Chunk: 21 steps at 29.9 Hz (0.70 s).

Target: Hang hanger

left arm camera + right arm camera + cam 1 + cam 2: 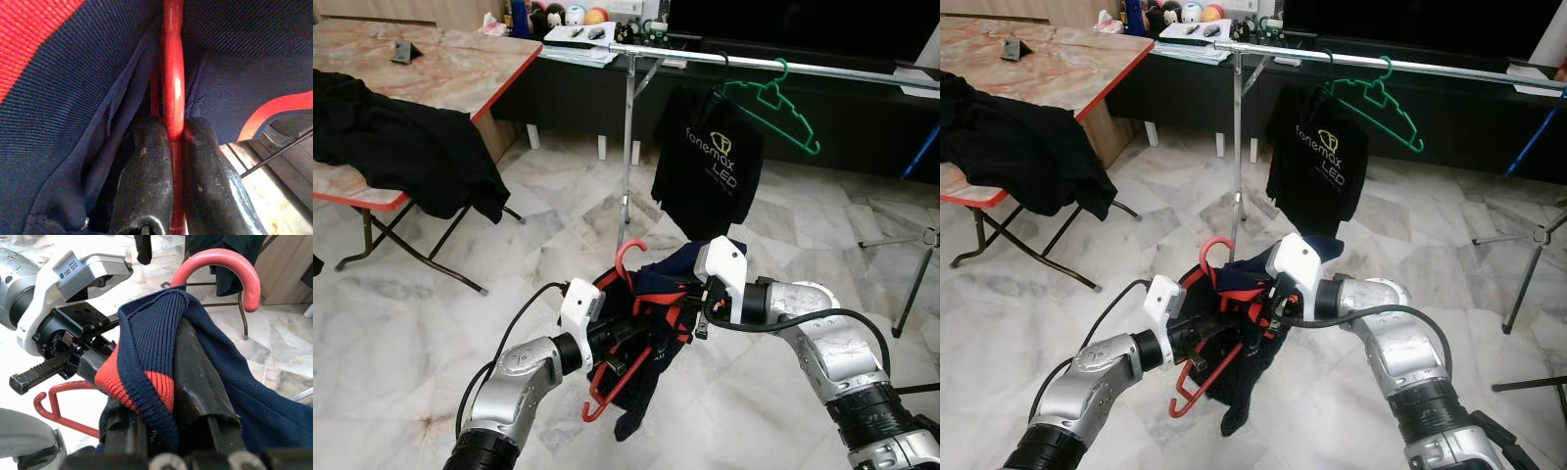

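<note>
Right, my left gripper (172, 137) is clamped narrow on the red hanger (625, 257), both fingers (149, 161) pinching its bar. My right gripper (193, 382) is closed on the navy shirt (666, 294), the collar folded over its fingers. I see hanger and shirt held between my two arms, low above the marble floor (431, 372). Beyond them stands the rail (822, 69), with a black shirt (710, 162) and a green hanger (773, 103) hanging near its middle. More dark clothing (401, 147) drapes over the table (460, 69) edge on the left.
</note>
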### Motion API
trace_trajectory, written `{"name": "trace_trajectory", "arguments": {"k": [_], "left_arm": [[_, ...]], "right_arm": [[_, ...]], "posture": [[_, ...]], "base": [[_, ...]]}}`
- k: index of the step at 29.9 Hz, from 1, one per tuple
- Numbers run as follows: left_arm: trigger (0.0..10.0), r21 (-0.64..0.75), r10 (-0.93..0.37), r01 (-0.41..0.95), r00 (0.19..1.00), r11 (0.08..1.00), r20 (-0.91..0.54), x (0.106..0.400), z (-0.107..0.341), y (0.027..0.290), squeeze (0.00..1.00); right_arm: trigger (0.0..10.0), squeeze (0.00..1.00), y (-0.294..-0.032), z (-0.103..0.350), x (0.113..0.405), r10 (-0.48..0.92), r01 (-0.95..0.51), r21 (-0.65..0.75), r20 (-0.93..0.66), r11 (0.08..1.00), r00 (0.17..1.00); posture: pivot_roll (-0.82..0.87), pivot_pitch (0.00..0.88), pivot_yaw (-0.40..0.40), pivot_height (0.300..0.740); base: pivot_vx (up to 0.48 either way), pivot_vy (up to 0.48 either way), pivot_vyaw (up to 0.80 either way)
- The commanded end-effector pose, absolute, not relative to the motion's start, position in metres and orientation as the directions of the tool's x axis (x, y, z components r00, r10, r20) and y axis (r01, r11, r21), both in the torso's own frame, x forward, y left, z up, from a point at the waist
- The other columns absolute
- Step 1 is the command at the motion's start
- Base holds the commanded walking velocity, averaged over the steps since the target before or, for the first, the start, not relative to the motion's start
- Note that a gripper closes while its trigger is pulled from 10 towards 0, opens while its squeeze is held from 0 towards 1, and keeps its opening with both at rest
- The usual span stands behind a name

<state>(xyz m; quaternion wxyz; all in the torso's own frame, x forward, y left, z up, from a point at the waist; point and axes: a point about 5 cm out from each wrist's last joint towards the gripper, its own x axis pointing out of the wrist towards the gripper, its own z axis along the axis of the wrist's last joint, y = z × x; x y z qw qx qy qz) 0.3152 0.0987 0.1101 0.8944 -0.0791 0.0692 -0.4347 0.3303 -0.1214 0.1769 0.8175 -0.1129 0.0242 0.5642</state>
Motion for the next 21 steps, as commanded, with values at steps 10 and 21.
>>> {"name": "trace_trajectory", "arguments": {"k": [10, 21], "left_arm": [[10.0, -0.193, -0.799, 0.784, 0.601, 0.589, 0.002, 0.3151, 0.1203, 0.0940, 0.00], [10.0, -0.198, -0.795, 0.780, 0.607, 0.593, 0.010, 0.3157, 0.1202, 0.0940, 0.00]], "right_arm": [[10.0, 0.82, -0.1209, 0.1813, 0.3309, 0.924, -0.933, -0.197, -0.180, 0.301, 0.336], [10.0, 0.86, -0.1274, 0.1798, 0.3316, 0.903, -0.920, -0.244, -0.230, 0.308, 0.363]], "posture": [[-0.01, 0.161, -0.077, 0.740], [-0.01, 0.165, -0.078, 0.740]], "base": [[0.000, 0.000, 0.00], [0.000, 0.000, 0.00]]}}
